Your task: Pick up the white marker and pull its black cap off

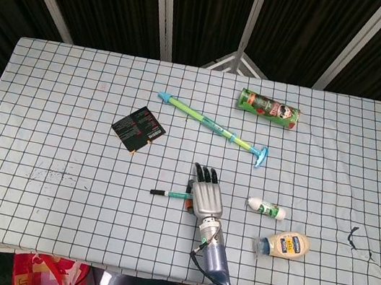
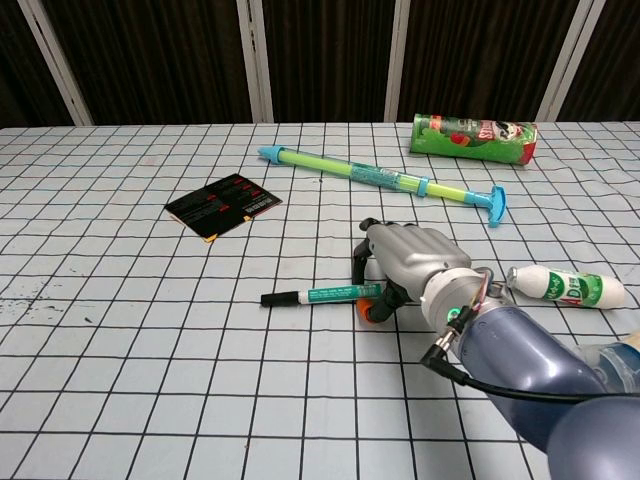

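White marker [image 2: 325, 294] lying flat on the checked tablecloth [image 2: 120, 340], black cap [image 2: 273, 298] pointing away, rear end hidden under the right hand [image 2: 405, 262], metal fingers curled around it, actual grip unclear, left hand unseen.

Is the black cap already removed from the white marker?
No, in the chest view the black cap sits on the end of the white marker, which lies on the table under the right hand.

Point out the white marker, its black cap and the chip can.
white marker [image 2: 338, 293], chest view, middle of the green-labelled barrel.
black cap [image 2: 279, 298], chest view, middle of the cap at the marker's left end.
chip can [image 1: 269, 109], head view, middle of its side.
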`<state>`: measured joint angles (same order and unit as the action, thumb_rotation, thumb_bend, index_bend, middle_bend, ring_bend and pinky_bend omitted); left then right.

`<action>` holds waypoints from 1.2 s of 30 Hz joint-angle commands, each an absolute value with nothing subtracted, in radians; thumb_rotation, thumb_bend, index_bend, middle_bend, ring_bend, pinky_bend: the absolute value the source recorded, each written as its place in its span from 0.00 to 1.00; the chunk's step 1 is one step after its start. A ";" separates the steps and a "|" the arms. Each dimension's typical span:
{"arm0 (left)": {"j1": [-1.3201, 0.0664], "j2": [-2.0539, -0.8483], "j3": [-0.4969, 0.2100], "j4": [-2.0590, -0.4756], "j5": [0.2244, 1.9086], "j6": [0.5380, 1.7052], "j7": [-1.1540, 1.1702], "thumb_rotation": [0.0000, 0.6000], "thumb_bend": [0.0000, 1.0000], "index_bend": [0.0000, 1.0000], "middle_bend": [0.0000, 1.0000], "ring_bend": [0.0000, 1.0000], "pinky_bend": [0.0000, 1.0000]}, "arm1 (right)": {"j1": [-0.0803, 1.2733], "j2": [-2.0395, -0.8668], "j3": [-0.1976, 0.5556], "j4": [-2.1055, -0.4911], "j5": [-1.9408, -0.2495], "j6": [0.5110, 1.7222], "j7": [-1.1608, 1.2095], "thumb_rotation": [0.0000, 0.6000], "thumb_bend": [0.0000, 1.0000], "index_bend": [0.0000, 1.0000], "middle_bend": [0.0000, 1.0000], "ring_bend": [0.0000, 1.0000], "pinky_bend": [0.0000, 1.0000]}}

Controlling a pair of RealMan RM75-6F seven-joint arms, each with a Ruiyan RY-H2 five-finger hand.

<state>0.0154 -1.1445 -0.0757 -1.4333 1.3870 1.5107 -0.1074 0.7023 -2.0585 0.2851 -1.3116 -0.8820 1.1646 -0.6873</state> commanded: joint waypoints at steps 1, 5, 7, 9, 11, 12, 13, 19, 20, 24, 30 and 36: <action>0.016 -1.144 -0.076 -1.433 1.388 1.512 -0.107 1.00 0.50 0.00 0.00 0.00 0.04 | 0.699 -2.054 0.281 -1.318 -0.889 1.168 -0.685 1.00 0.42 0.61 0.03 0.06 0.00; 0.016 -1.145 -0.075 -1.437 1.391 1.514 -0.103 1.00 0.50 0.00 0.00 0.00 0.04 | 0.695 -2.049 0.284 -1.331 -0.879 1.172 -0.696 1.00 0.42 0.60 0.03 0.06 0.00; 0.015 -1.145 -0.075 -1.437 1.391 1.512 -0.101 1.00 0.50 0.00 0.00 0.00 0.04 | 0.695 -2.045 0.283 -1.336 -0.871 1.168 -0.704 1.00 0.42 0.52 0.03 0.06 0.00; 0.014 -1.146 -0.075 -1.437 1.390 1.510 -0.101 1.00 0.50 0.00 0.00 0.00 0.04 | 0.695 -2.041 0.280 -1.338 -0.859 1.163 -0.718 1.00 0.42 0.45 0.03 0.06 0.00; 0.015 -1.147 -0.074 -1.436 1.389 1.508 -0.102 1.00 0.50 0.00 0.00 0.00 0.04 | 0.696 -2.038 0.280 -1.340 -0.848 1.161 -0.731 1.00 0.42 0.39 0.03 0.05 0.00; 0.015 -1.147 -0.074 -1.435 1.388 1.507 -0.102 1.00 0.50 0.00 0.00 0.00 0.04 | 0.697 -2.038 0.281 -1.341 -0.844 1.161 -0.736 1.00 0.42 0.37 0.03 0.05 0.00; 0.015 -1.147 -0.074 -1.434 1.388 1.506 -0.103 1.00 0.50 0.00 0.00 0.00 0.04 | 0.697 -2.038 0.281 -1.342 -0.841 1.161 -0.738 1.00 0.42 0.36 0.03 0.05 0.00; 0.015 -1.150 -0.075 -1.428 1.385 1.504 -0.109 1.00 0.50 0.00 0.00 0.00 0.04 | 0.701 -2.038 0.285 -1.347 -0.824 1.161 -0.756 1.00 0.42 0.35 0.03 0.05 0.00; 0.016 -1.150 -0.075 -1.427 1.385 1.504 -0.110 1.00 0.50 0.00 0.00 0.00 0.04 | 0.702 -2.038 0.285 -1.348 -0.823 1.162 -0.757 1.00 0.42 0.35 0.03 0.05 0.00; 0.015 -1.153 -0.076 -1.422 1.384 1.502 -0.113 1.00 0.50 0.00 0.00 0.00 0.04 | 0.704 -2.040 0.285 -1.349 -0.827 1.166 -0.754 1.00 0.42 0.35 0.03 0.05 0.00; 0.018 -1.154 -0.076 -1.419 1.382 1.504 -0.117 1.00 0.50 0.00 0.00 0.00 0.04 | 0.710 -2.044 0.290 -1.349 -0.838 1.174 -0.751 1.00 0.42 0.36 0.03 0.05 0.00; 0.021 -1.154 -0.077 -1.414 1.377 1.503 -0.122 1.00 0.50 0.00 0.00 0.00 0.04 | 0.716 -2.048 0.293 -1.351 -0.840 1.176 -0.754 1.00 0.42 0.37 0.03 0.05 0.00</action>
<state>0.0206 -1.1542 -0.0767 -1.4141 1.3774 1.5028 -0.1221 0.7155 -2.0481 0.2933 -1.3506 -0.8396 1.1761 -0.7537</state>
